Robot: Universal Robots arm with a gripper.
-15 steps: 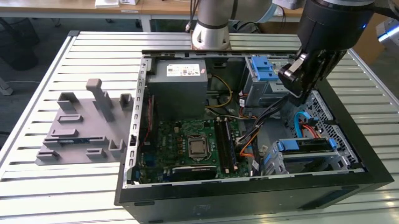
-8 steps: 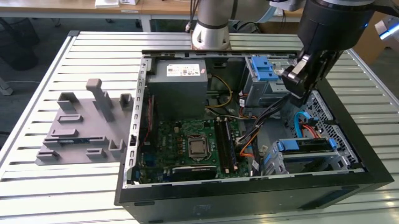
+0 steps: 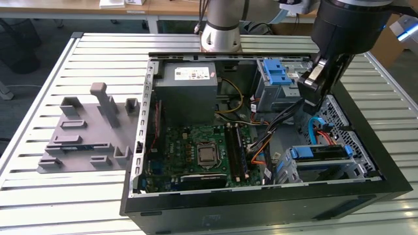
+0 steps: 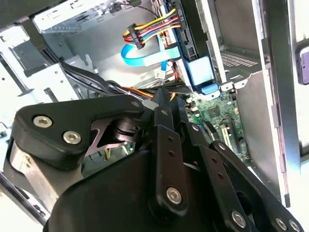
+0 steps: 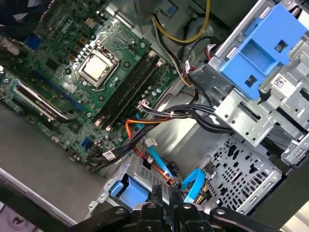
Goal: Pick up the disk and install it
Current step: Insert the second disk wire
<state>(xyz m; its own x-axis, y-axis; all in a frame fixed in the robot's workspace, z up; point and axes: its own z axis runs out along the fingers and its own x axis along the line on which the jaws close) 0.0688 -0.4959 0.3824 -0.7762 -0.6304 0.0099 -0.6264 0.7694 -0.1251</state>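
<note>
An open tower computer case (image 3: 261,205) is seen lying on a slatted metal table (image 3: 39,98), with a grey moulded fixture (image 3: 85,132) beside it on the exterior view's left. The gripper (image 5: 166,193) is held over the case's drive side, its fingers (image 4: 161,108) drawn nearly together, most likely with something between them. Bundled cables (image 5: 159,116) are strung between motherboard (image 3: 196,152) and cages. Two blue carriers are counted: an upper drive cage (image 3: 277,73) and the disk (image 3: 318,152), which appears seated in the lower bay. A white sticker is borne by the power supply (image 3: 189,85); its print cannot be made out.
</note>
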